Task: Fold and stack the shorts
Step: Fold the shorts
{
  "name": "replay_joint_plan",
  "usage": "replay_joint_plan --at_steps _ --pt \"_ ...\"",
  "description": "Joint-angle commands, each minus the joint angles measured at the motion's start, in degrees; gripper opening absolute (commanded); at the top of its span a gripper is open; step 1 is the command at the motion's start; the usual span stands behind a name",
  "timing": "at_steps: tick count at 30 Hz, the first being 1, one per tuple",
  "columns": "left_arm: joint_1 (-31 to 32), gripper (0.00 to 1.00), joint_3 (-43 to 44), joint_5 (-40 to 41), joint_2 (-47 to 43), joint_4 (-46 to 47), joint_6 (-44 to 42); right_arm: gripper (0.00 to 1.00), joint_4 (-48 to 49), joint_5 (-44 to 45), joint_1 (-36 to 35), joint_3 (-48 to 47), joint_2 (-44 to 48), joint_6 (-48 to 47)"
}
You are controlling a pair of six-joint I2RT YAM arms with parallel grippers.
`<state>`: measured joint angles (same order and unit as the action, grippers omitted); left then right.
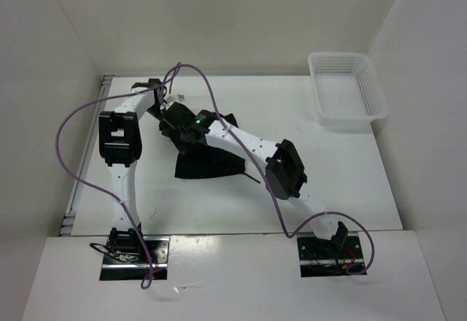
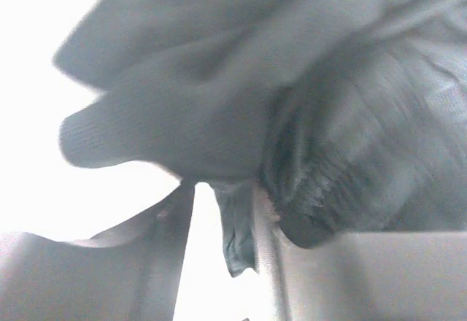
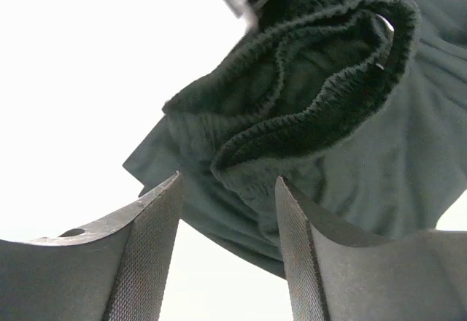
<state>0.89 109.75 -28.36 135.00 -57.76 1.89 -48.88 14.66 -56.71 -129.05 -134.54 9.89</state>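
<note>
We look down on a white table between white walls, where the shorts lie bunched just ahead of both sets of fingers. Our right gripper stands wide, with the gathered waistband beyond its tips and nothing pinched. Our left gripper is narrowly parted; a loose fold hangs in its gap, and the waistband touches one finger.

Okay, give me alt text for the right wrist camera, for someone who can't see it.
Crumpled black shorts, gathered elastic waistband facing the camera, against a bright white background. The right gripper stands open in the foreground, its two textured fingers apart with fabric showing between them.
</note>
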Motion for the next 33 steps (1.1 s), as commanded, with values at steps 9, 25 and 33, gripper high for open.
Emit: replay_joint_plan --at_steps 9,25,33 --pt "-9.59 0.56 3.79 6.84 -8.34 -1.21 -1.89 0.70 13.36 -11.34 -3.50 7.83 13.05 -4.89" --pt "10.62 0.70 -4.11 4.45 -15.20 -6.67 -1.89 0.81 30.60 -8.66 16.98 64.18 43.57 14.37" --pt "12.47 0.70 -5.86 11.30 -12.57 -4.38 -1.89 0.85 33.94 -14.04 15.31 72.63 46.21 13.84"
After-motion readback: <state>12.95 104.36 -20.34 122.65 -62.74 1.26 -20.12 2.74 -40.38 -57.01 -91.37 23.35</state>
